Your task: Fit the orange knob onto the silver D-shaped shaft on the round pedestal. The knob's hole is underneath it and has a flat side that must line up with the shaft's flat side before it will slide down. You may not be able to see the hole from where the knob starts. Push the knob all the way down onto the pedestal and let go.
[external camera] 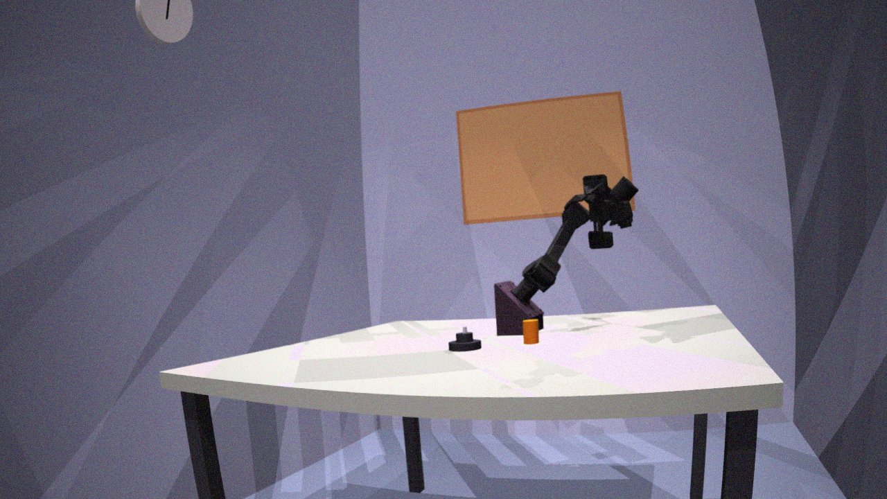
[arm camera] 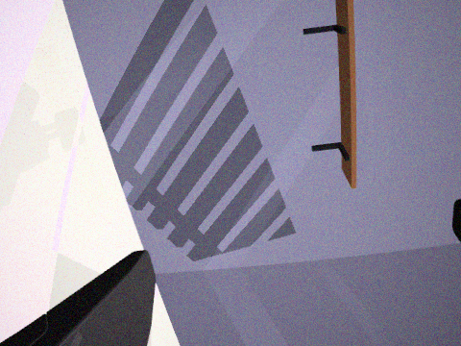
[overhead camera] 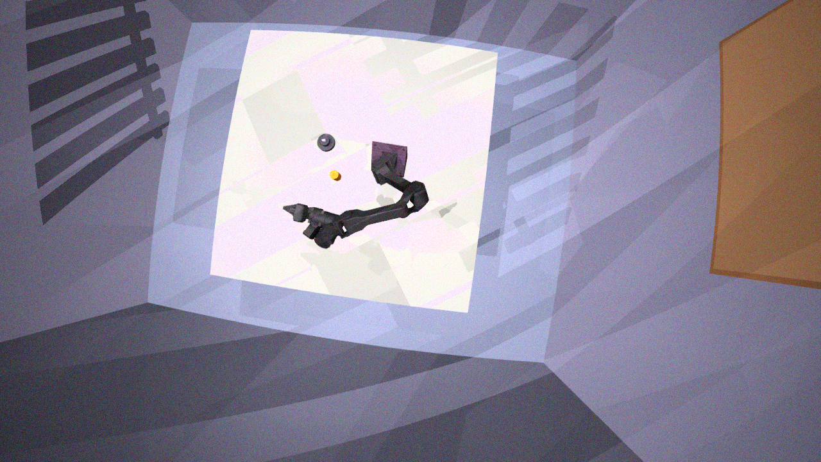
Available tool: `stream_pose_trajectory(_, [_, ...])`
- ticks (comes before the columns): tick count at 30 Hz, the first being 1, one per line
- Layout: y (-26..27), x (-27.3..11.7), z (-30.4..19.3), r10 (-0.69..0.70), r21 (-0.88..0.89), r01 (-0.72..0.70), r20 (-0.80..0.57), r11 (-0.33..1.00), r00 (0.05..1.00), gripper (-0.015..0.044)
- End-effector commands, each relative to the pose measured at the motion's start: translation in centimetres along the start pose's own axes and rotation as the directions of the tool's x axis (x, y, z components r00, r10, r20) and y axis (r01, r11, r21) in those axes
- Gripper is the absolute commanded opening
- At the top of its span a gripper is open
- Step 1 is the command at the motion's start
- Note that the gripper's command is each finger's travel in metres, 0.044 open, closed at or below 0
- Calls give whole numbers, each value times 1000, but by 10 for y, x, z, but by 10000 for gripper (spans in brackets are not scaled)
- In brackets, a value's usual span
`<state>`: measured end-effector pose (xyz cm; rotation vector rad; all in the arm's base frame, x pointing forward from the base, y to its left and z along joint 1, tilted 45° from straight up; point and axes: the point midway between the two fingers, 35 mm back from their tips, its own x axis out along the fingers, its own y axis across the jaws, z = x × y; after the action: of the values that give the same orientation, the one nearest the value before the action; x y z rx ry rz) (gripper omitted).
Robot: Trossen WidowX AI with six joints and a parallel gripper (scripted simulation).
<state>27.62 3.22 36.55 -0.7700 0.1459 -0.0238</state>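
The orange knob stands upright on the table; its underside and hole are hidden. The dark round pedestal stands near it, to its left in the exterior view, with the silver shaft pointing up bare. The shaft's flat side is too small to make out. My gripper is open and empty, high above the table. It lies below and left of the knob in the top view, and up and right of it in the exterior view. Knob and pedestal are outside the wrist view.
The arm's purple base block stands on the white table, right of the pedestal. An orange board is on the wall. The wrist view shows the table edge and a wooden shelf.
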Motion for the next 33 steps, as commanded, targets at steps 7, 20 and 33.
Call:
stream_pose_trajectory(7, [105, 48, -113, 585, 677, -230, -356, 699, 729, 440])
stream_pose_trajectory(20, [165, 3, -189, 996, 470, 879, 0, -81, 92, 440])
stream_pose_trajectory(33, [165, 5, -196, 996, 470, 879, -1, -81, 92, 440])
